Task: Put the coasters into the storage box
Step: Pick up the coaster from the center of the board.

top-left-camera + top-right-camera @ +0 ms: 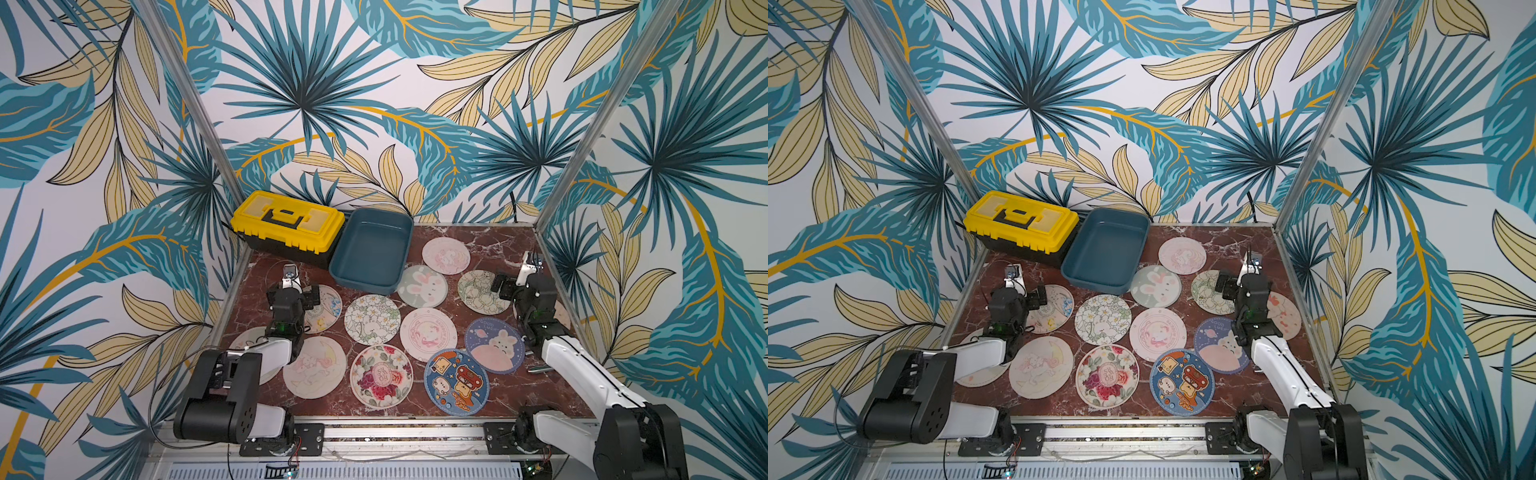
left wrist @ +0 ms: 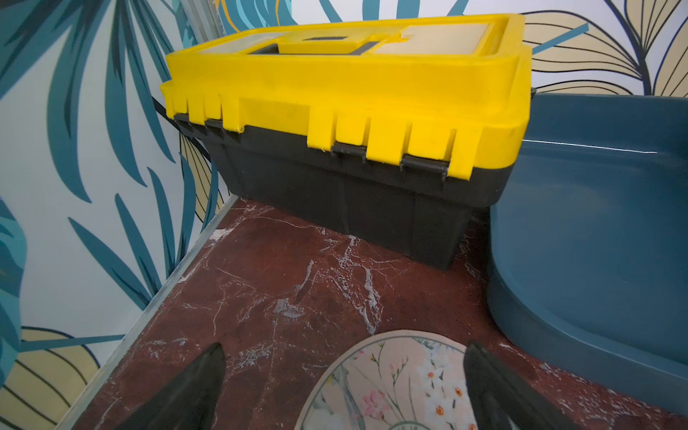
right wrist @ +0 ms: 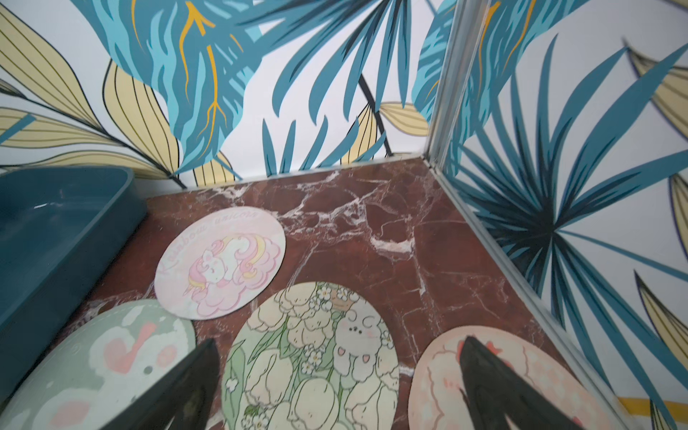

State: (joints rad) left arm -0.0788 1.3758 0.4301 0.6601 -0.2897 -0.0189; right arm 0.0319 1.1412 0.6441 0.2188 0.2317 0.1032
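Several round printed coasters lie flat across the red marble table (image 1: 498,245). Among them are a pink unicorn one (image 1: 446,255), a tulip-and-bunny one (image 3: 309,357) and a blue cartoon one (image 1: 456,381). The teal storage box (image 1: 361,286) stands empty at the back centre. My left gripper (image 2: 343,357) is open well above the table, by a floral coaster (image 2: 402,387), near the left side. On the right, my right gripper (image 3: 338,344) is open over the tulip coaster, and one finger overlaps a pale pink coaster (image 3: 439,383). Neither holds anything.
A black toolbox with a yellow lid (image 1: 286,226) stands at the back left, touching the storage box. Patterned walls with metal posts (image 1: 552,208) close in the table on three sides. The arm bases sit on a rail (image 1: 399,436) at the front edge.
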